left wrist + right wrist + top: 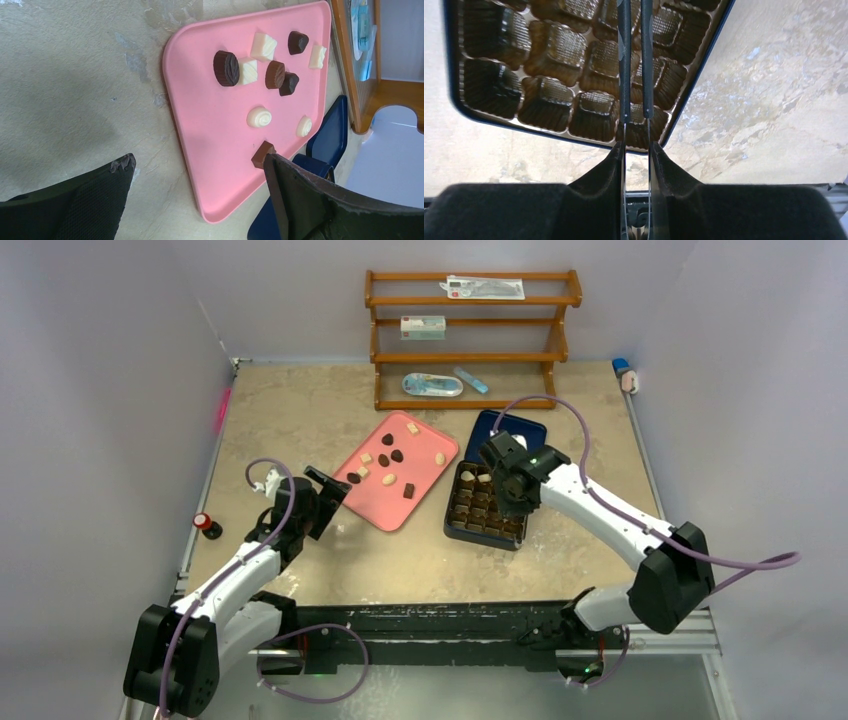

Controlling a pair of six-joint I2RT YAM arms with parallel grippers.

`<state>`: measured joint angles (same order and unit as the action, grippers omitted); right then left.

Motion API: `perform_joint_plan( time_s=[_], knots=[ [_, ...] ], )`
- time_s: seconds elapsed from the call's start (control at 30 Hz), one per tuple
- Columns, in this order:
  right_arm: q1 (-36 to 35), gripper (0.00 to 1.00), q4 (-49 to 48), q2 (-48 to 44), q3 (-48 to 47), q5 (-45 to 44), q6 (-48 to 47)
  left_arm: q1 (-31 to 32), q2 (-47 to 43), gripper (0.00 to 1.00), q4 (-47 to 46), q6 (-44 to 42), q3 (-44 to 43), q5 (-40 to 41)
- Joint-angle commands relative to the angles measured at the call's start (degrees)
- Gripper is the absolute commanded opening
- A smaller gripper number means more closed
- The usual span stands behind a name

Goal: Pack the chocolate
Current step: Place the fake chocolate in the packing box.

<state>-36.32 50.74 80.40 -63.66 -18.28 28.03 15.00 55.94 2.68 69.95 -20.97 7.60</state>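
Several chocolates, dark brown [226, 68] and cream-white [259, 117], lie loose on the pink tray [385, 508]. A brown square piece [261, 153] sits right by my left gripper's right fingertip. My left gripper [333, 492] is open and empty, low at the tray's near left edge; in its wrist view [197, 160] the jaws straddle the tray's corner. The dark gridded box [470, 522] lies right of the tray with two white pieces [467, 476] in its far cells. My right gripper [516, 492] hovers over the box [484, 112], fingers [624, 60] closed on a pair of dark tongs with thin metal arms; the cells below are bare.
A dark blue lid [512, 428] lies behind the box. A wooden rack [470, 358] with packets stands at the back. A small red-capped object [207, 524] sits at the left table edge, and a small blue-and-white item [627, 375] at the back right.
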Motion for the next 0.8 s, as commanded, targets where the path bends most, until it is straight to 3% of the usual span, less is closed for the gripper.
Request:
perform_joint_plan(
  time_s=[0.0, 0.4, 0.77],
  knots=[
    [-0.63, 0.12, 0.46, -2.32, -4.88, 1.49, -3.08, -0.41, 0.24, 1.0, -1.84, 1.31, -0.12, -0.54],
    [-6.35, 0.12, -1.43, 9.19, -16.9, 5.37, -7.3, -0.41, 1.01, 1.0, -1.81, 1.55, -0.28, -0.48],
    [-6.62, 0.16, -2.54, 23.52, -30.47, 7.65, -7.91, -0.41, 0.56, 1.0, -1.85, 1.24, -1.12, 0.21]
  ],
)
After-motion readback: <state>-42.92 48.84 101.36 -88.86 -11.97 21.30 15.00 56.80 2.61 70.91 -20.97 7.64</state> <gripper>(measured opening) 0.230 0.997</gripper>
